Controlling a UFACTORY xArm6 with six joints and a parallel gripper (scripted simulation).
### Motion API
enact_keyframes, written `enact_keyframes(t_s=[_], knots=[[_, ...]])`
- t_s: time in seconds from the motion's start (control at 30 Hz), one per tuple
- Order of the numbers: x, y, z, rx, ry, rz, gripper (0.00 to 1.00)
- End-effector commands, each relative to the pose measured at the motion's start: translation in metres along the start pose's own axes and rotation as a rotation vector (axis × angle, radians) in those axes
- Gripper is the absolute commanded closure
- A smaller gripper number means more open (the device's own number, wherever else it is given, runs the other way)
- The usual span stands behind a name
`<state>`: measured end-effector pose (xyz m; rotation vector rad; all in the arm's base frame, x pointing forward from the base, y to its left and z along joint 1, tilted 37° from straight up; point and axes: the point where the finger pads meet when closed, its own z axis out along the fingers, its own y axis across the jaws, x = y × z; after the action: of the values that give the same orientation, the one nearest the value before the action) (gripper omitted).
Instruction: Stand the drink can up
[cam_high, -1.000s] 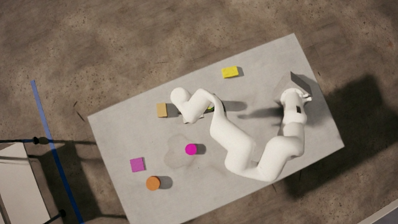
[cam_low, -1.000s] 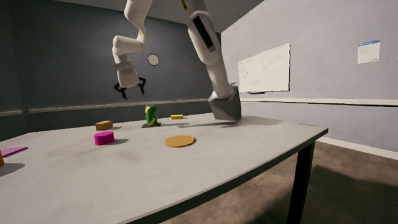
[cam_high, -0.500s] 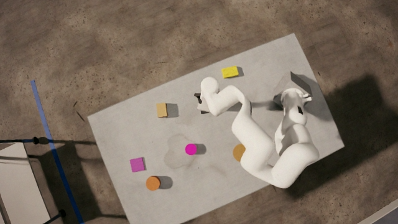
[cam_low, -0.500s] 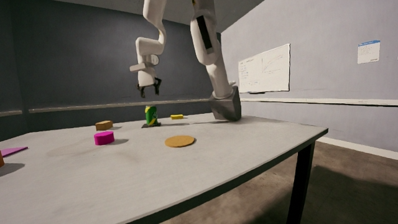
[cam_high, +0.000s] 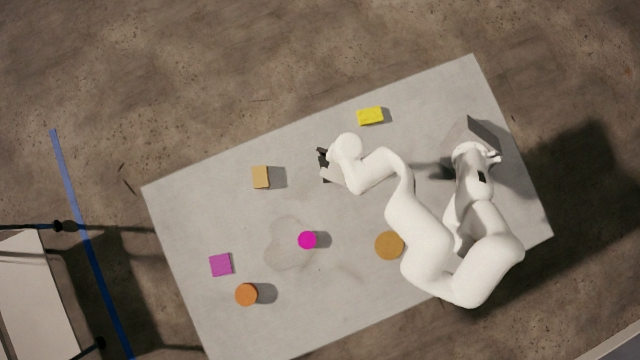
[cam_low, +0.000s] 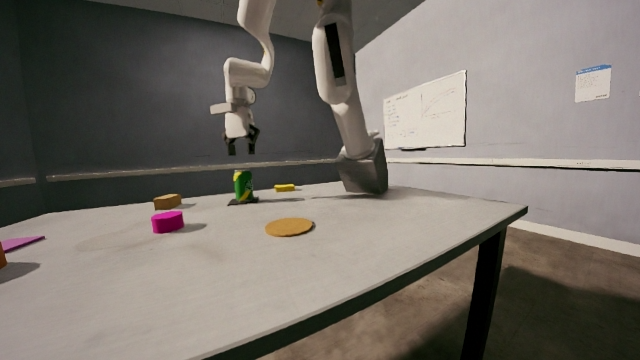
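Observation:
The green and yellow drink can (cam_low: 243,186) stands upright on a small dark square coaster (cam_low: 241,203) at the far side of the table. My gripper (cam_low: 241,145) hangs open and empty straight above the can, with a clear gap to its top. In the overhead view my wrist (cam_high: 342,152) covers the can, and only dark edges show beside it. The round cork coaster (cam_high: 389,245) lies flat and bare on the table, nearer the front edge; it also shows in the side view (cam_low: 289,227).
A magenta cylinder (cam_high: 306,239), a tan block (cam_high: 260,176), a yellow block (cam_high: 369,115), a flat purple square (cam_high: 220,264) and an orange cylinder (cam_high: 246,294) are spread over the table. My base (cam_low: 362,172) stands at the far right corner.

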<state>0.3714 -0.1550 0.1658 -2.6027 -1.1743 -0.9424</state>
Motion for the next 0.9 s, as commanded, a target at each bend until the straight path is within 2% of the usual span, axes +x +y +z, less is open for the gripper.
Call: enact_keyframes(t_s=[0.0, 0.2, 0.3, 0.73, 0.77, 0.87], knots=[[0.001, 0.002, 0.007, -0.006, -0.001, 0.001, 0.0], [0.001, 0.003, 0.076, -0.007, 0.001, 0.001, 0.0], [0.0, 0.002, 0.096, -0.006, -0.003, 0.002, 0.0], [0.0, 0.002, 0.099, -0.006, -0.004, 0.002, 0.0], [0.0, 0.002, 0.099, -0.006, -0.004, 0.002, 1.0], [0.0, 0.002, 0.099, -0.006, -0.004, 0.002, 1.0]])
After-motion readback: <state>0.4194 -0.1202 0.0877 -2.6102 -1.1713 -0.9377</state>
